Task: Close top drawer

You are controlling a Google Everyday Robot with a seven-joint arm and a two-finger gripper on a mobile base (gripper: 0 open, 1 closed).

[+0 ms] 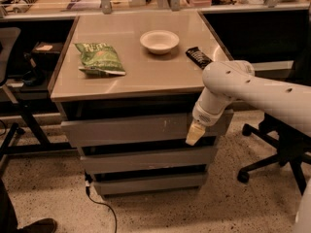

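One drawer, the top drawer (126, 130), juts out beneath the surface (146, 72); the hand (195, 133), opened wide, sits at its front, so the push looks mostly undone.

Warm, orange-ish indoor light here, pretty dim overall. The tabletop (155, 79) picks up a soft sheen from above, brightest toward the back. Heavy shadow sits under its front edge and beneath the top drawer (126, 129). The gripper (195, 133), at that drawer front's right side, shows pale against the grey.
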